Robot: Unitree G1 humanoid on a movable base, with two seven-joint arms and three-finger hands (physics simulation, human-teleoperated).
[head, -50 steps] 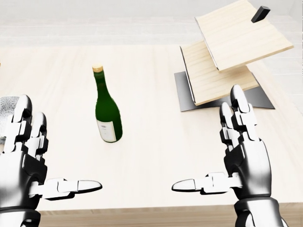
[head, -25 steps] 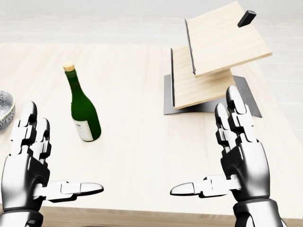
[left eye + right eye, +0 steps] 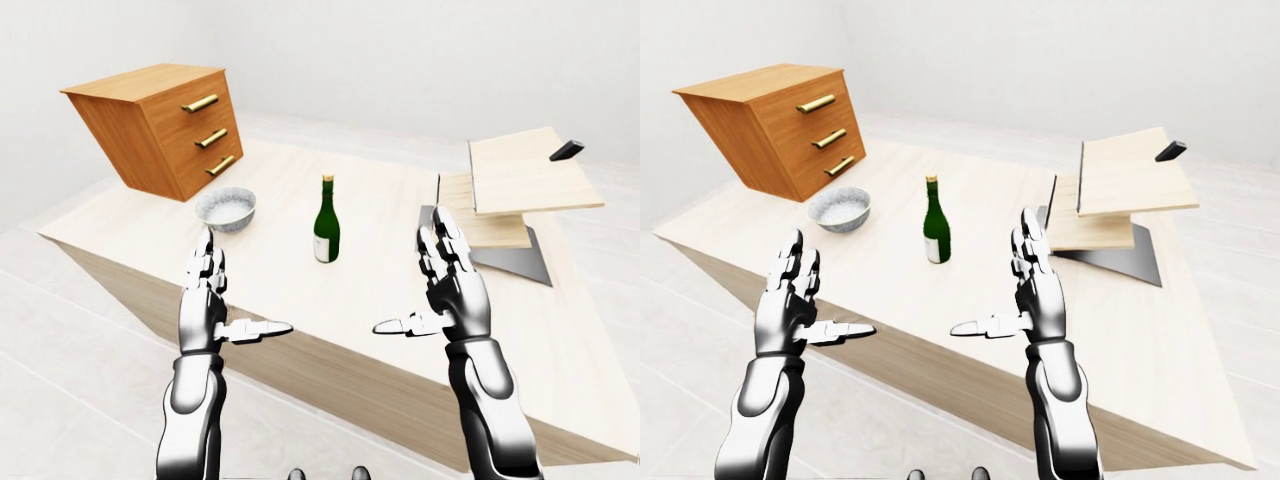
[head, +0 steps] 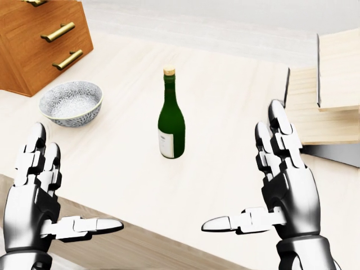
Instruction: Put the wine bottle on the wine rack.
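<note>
Bottle [image 4: 171, 119] stands upright between 2 spread, seemingly empty hands.

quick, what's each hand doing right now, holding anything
Left hand: open, fingers spread, holding nothing.
Right hand: open, fingers spread, holding nothing; the wine bottle stands untouched on the table.

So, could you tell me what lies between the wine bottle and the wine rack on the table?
Nothing: in the left-eye view only bare tabletop separates the wine bottle from the wine rack.
</note>
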